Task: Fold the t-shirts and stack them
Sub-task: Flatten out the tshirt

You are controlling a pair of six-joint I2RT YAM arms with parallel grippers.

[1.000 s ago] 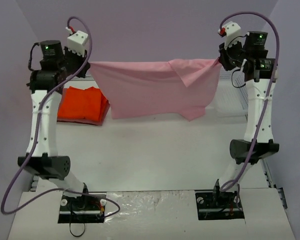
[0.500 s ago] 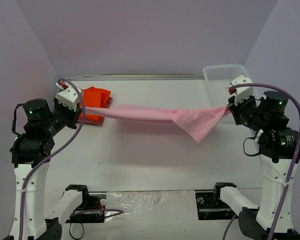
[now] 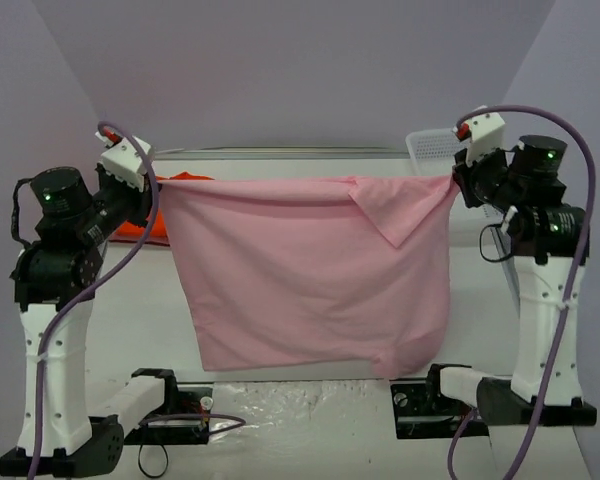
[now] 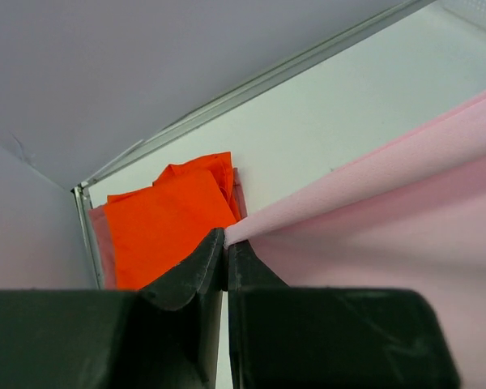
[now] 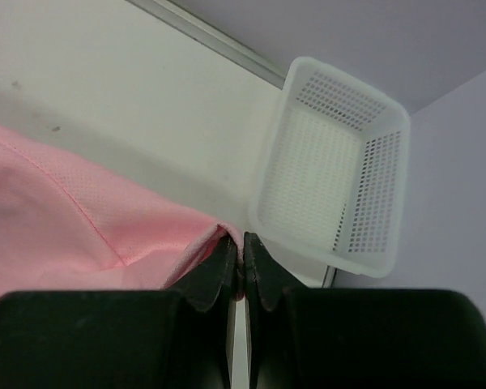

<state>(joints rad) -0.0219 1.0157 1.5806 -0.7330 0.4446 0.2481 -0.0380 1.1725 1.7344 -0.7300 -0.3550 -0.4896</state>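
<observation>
Orange t-shirt [image 3: 132, 231] mostly hidden behind hanging pink t-shirt [image 3: 310, 280]

hanging t-shirt [image 3: 310, 280] spans left to right; folded t-shirt [image 4: 166, 227] behind its left end, basket [image 5: 332, 162] behind its right end.
</observation>
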